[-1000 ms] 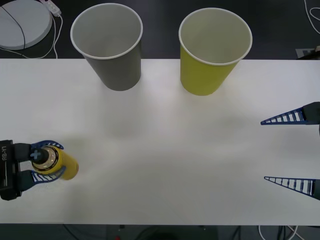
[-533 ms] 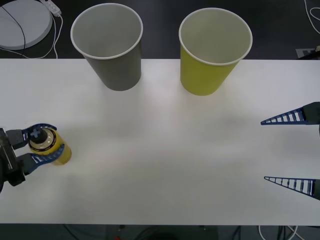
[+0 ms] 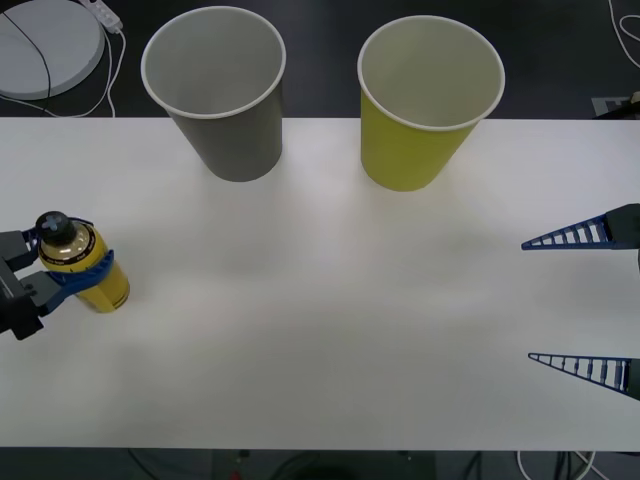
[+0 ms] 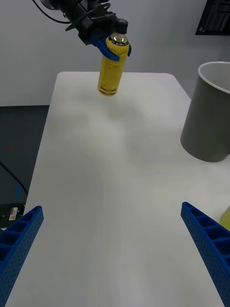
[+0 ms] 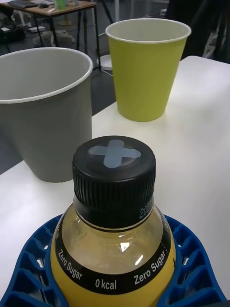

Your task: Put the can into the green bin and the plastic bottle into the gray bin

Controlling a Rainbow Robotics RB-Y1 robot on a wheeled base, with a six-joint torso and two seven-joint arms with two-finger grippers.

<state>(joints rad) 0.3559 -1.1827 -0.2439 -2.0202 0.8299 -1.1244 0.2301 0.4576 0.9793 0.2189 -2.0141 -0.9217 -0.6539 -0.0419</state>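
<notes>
Left fingers stay clamped round the bottle; over the last second it rose a little higher, upright and lifted, near the left edge. Next, I'd judge: carry to the gray bin. Green bin stands beside it. Right gripper parked, spread wide, holding nothing.

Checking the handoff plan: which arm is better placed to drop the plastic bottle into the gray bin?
The left. The left gripper already grips the plastic bottle, lifted off the table, and the gray bin stands on its side. The right gripper hangs open at the far right edge.
</notes>
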